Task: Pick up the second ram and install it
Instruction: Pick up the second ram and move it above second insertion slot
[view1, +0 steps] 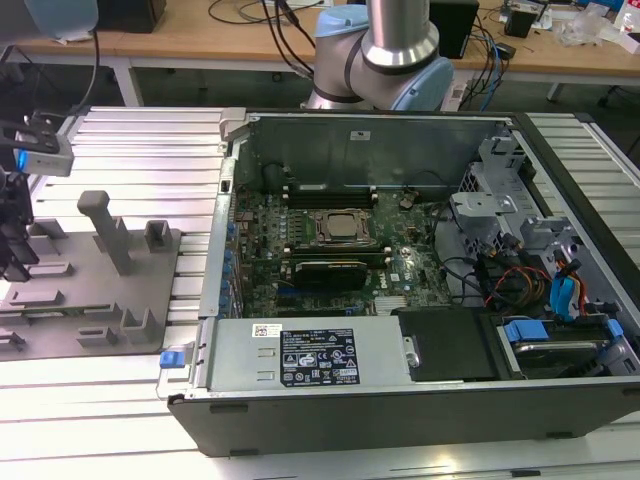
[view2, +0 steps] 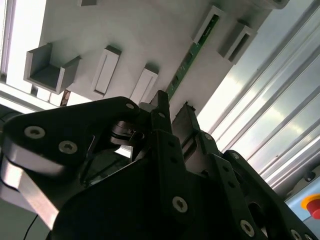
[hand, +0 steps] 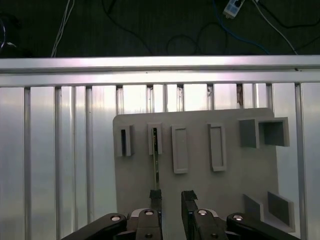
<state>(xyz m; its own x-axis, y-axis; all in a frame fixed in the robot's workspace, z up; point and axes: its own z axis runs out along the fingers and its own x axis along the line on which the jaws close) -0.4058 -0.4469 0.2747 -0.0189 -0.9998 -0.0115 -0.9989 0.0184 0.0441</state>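
The second ram (hand: 156, 162) is a thin green stick standing on edge in a slotted holder on the grey fixture tray (hand: 200, 190). In the second wrist view the ram (view2: 192, 52) runs away from the fingertips. My gripper (hand: 172, 197) hangs just above the tray at the stick's near end, open, with nothing between the fingers. The stick lines up with one finger (hand: 156, 196) rather than with the gap. In the exterior view the gripper (view1: 14, 250) is at the far left edge, over the tray (view1: 100, 300). The other finger (view2: 186, 117) stands beside the stick's line.
An open computer case (view1: 400, 390) lies to the exterior view's right of the tray, with the motherboard (view1: 330, 245), processor socket (view1: 338, 226) and long black slots (view1: 325, 195). Grey posts (view1: 108, 230) rise from the tray. Ribbed aluminium table (hand: 55, 150) surrounds it.
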